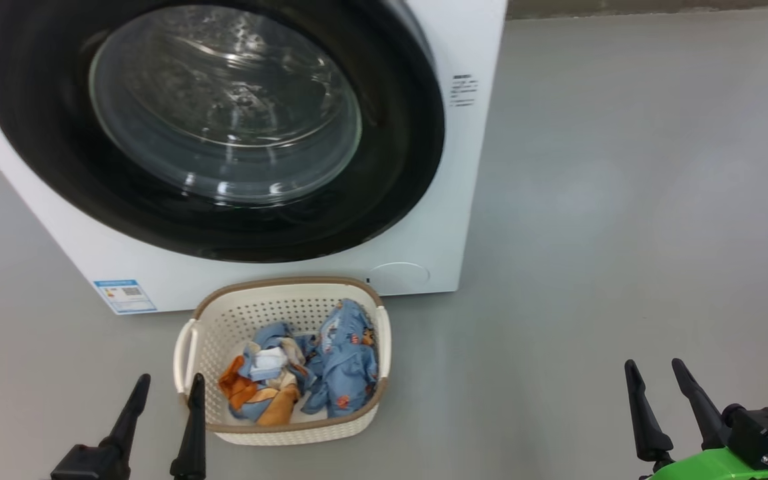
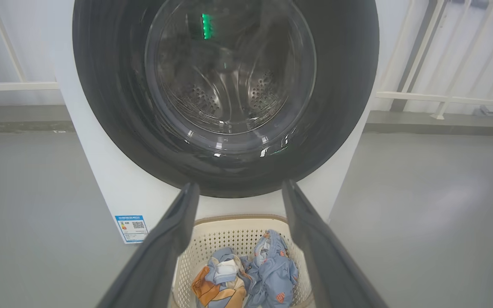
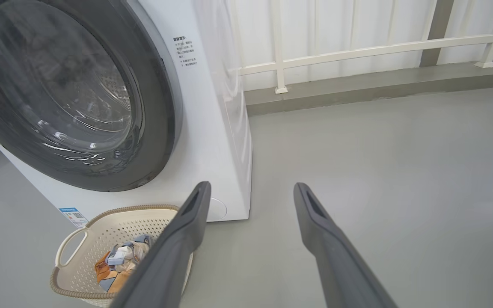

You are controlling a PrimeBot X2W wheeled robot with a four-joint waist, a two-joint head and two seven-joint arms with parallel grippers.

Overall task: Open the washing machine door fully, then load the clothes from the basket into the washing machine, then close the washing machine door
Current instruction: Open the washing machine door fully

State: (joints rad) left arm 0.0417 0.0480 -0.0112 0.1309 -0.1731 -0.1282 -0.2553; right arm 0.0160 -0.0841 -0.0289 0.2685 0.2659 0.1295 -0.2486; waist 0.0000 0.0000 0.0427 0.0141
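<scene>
With our left gripper (image 1: pixel 169 381) at 7 o'clock and right gripper (image 1: pixel 654 365) at 5, both spread and empty, and the door (image 1: pixel 224 113) shut at 12 behind the basket (image 1: pixel 291 283) of clothes (image 1: pixel 331 363), we should hook the door's rim firmly and swing it wide.

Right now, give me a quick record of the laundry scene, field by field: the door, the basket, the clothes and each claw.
washing machine door: shut, flat against the washing machine
basket: on the floor, just in front of the machine
clothes: all in the basket, blue and orange heap
left claw: open, empty, by the basket's left handle
right claw: open, empty, over bare floor to the basket's right
stage: door not yet opened, nothing loaded
</scene>
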